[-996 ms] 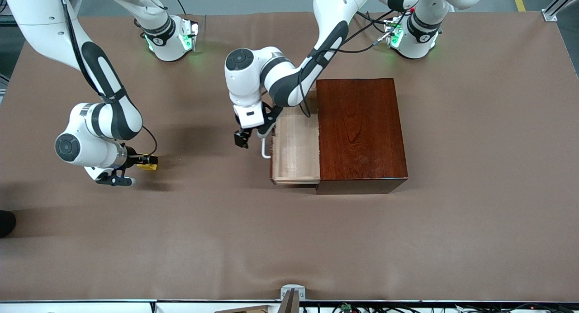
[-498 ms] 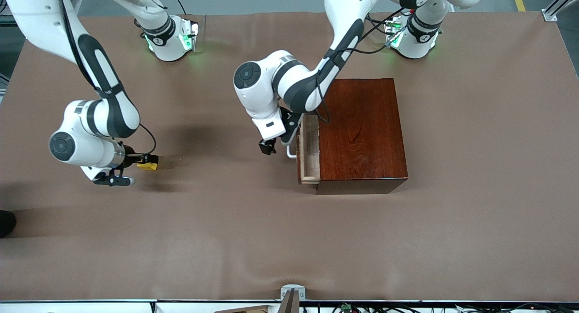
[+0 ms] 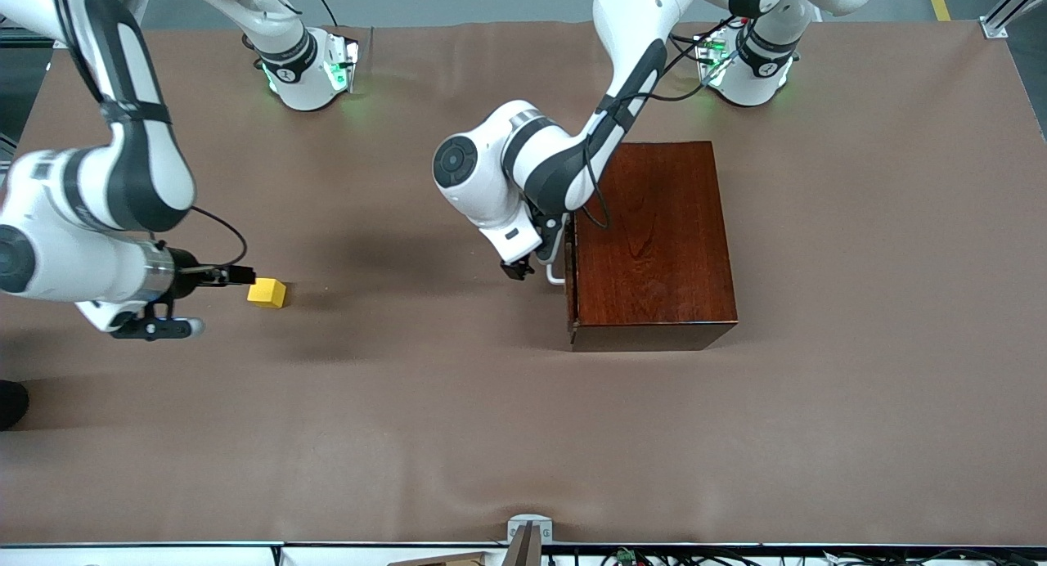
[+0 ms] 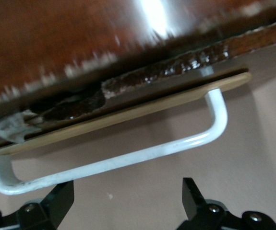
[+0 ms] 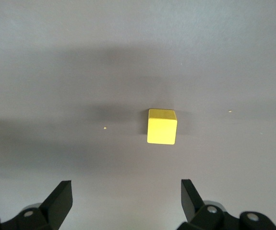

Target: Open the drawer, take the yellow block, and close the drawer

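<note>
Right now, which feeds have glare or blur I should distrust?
Left wrist view: bright glare streak on the wooden box, and the drawer edge and handle look smeared. Right wrist view: sharp, soft shadows around the yellow block. Front view: evenly lit, clear.

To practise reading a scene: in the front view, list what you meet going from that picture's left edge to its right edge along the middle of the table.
right gripper → yellow block → left gripper → drawer's white handle → dark wooden box
</note>
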{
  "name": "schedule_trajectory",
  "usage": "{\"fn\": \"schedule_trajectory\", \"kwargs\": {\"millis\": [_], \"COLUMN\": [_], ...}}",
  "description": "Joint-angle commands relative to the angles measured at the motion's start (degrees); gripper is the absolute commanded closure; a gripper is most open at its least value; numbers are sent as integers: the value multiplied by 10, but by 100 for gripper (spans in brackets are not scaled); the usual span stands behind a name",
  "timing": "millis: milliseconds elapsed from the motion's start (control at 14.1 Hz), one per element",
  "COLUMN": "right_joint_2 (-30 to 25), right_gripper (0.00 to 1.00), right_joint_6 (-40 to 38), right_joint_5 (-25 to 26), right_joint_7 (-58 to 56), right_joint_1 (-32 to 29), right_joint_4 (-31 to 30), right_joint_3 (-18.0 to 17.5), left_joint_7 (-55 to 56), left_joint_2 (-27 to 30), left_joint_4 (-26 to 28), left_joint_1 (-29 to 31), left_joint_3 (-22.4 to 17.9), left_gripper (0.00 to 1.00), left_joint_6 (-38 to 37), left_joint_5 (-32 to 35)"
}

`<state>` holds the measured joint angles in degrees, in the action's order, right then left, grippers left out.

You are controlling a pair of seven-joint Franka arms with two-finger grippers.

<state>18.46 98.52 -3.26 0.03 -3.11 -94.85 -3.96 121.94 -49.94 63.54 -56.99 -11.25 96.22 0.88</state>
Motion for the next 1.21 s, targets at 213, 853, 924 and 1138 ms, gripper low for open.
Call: {"fn": "schedule_trajectory", "kwargs": {"millis": [213,853,924,1138], "right_joint_2": [-26,-155,-167,-182], "right_gripper": [0,0,0,0], "right_joint_6": [-132,-203,-202,-196], "right_joint_5": [4,11,11,11], "right_joint_7": [1,1,1,1], "right_joint_1": [20,33,33,34], "right_joint_4": [136,141,132,106], "right_joint_3": [4,11,12,12], "left_joint_7": [-5,-362,-428,-604], "left_joint_2": [19,257,279,340], "left_joint_4": [13,29,30,46], "left_joint_1": [-1,82,110,175], "left_joint_3": [-6,-29,-27,-26], "left_gripper": [0,0,0,0], "left_joint_6": [-27,-51,-70,-132], "left_joint_5": [11,10,5,4]}}
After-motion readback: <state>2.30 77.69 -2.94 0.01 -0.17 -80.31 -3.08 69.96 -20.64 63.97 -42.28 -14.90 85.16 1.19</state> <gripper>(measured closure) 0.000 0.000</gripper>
